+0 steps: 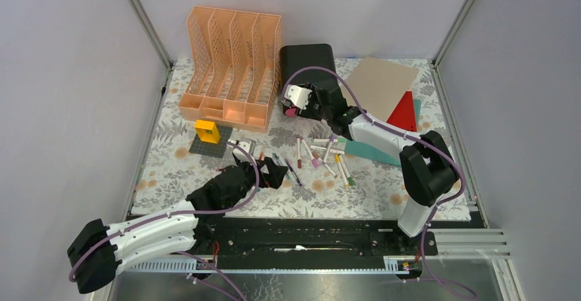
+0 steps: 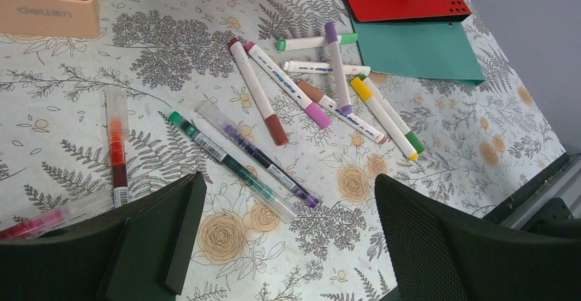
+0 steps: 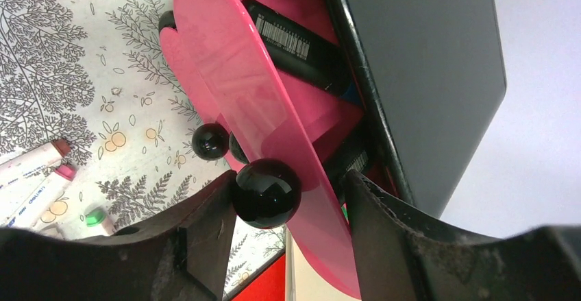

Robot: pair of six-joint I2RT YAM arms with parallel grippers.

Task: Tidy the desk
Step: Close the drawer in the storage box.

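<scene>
Top view: the desk (image 1: 171,171) fills the middle of the frame, a pale cloth printed with grey ferns and tan flowers inside a metal edge. An orange file rack (image 1: 229,75) stands at 11 o'clock and a black drawer box (image 1: 308,57) at 12 o'clock. A red folder (image 1: 404,112) and a teal folder (image 1: 366,151) lie towards 2 o'clock. Loose markers (image 1: 322,155) are scattered near the centre, so the sorting is judged far from finished. The left gripper (image 1: 270,175) hangs at 9 o'clock of that scatter. The right gripper (image 1: 296,102) reaches to the front of the box.

Left wrist view: the jaws stand fully apart above two clear-barrelled pens (image 2: 260,155), and nothing is held. The pose suits a pick from the scatter, which lies at 1 o'clock of the pens.

Right wrist view: the fingers straddle a round black knob (image 3: 266,193) on the pink drawer front (image 3: 233,61). The near finger is against the knob, while a gap shows on the far side, so the jaws are judged apart and not clamped. The drawer is pulled out and dark, barcoded items lie inside. It is presumably open to receive the loose stationery.
</scene>
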